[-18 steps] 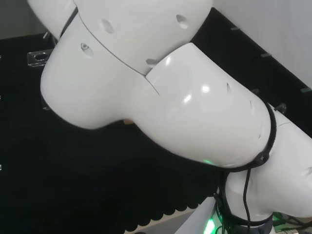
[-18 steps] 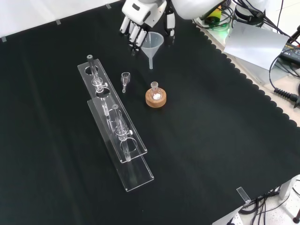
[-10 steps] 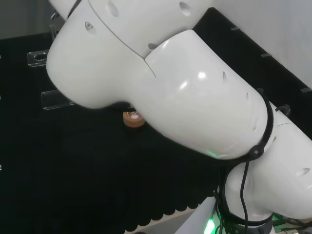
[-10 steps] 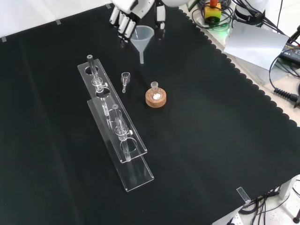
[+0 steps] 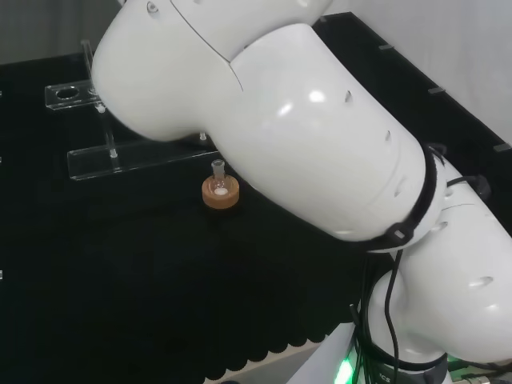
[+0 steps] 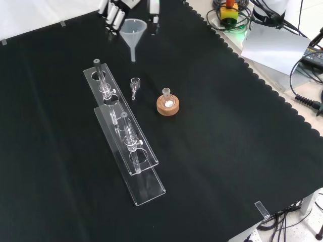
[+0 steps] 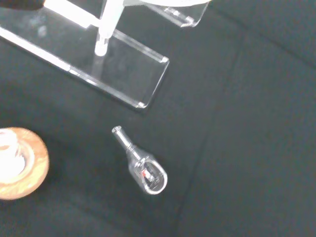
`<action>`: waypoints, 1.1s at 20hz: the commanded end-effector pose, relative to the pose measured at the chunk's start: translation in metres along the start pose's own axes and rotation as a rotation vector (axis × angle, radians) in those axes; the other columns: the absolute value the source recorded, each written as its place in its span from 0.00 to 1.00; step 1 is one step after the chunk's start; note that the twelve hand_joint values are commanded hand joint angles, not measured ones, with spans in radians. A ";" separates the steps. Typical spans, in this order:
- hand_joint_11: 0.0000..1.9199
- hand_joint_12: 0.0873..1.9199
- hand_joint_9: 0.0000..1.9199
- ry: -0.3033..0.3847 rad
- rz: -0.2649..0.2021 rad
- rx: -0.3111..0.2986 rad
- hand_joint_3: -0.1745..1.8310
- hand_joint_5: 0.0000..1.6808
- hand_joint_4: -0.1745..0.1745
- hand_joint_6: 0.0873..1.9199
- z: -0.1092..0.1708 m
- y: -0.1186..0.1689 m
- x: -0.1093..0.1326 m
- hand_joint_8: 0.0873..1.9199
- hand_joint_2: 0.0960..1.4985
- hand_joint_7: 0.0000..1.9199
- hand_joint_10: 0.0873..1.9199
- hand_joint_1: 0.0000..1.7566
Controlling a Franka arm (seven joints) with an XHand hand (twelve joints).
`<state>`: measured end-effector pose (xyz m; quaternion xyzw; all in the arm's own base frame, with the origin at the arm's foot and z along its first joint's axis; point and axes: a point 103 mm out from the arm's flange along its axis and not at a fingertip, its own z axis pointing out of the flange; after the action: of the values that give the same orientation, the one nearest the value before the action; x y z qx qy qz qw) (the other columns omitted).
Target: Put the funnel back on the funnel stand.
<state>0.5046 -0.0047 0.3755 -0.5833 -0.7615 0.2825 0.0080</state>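
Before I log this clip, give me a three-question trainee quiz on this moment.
1. True or false: the funnel already sits in the clear stand.
2. The small flask rests on: A) a red ribbed ring, B) a cork ring, C) bare cloth.
3. Fill in: the small glass piece beside the stand is ____ on the cloth.

Key: 1 false, it hangs from the hand's fingers; 2 B; 3 lying.

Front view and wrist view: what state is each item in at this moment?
Funnel: upright, spout down, held clear above the cloth.
Hand: fingers around the funnel's rim.
Funnel stand: standing on the cloth, end hole free.
Small flask: upright in its cork ring.
Small glass piece: lying on its side.
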 end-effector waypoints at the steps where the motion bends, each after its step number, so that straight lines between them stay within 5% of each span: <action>1: 0.24 0.70 0.48 -0.026 0.022 -0.008 0.18 0.31 0.45 0.00 -0.020 0.032 -0.018 0.30 0.52 0.23 0.21 0.36; 22: 0.25 0.69 0.48 -0.041 0.023 0.005 0.19 0.32 0.44 0.00 -0.010 0.099 -0.028 0.31 0.51 0.24 0.21 0.36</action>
<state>0.6003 -0.0113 0.3536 -0.5849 -0.7546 0.2975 -0.0061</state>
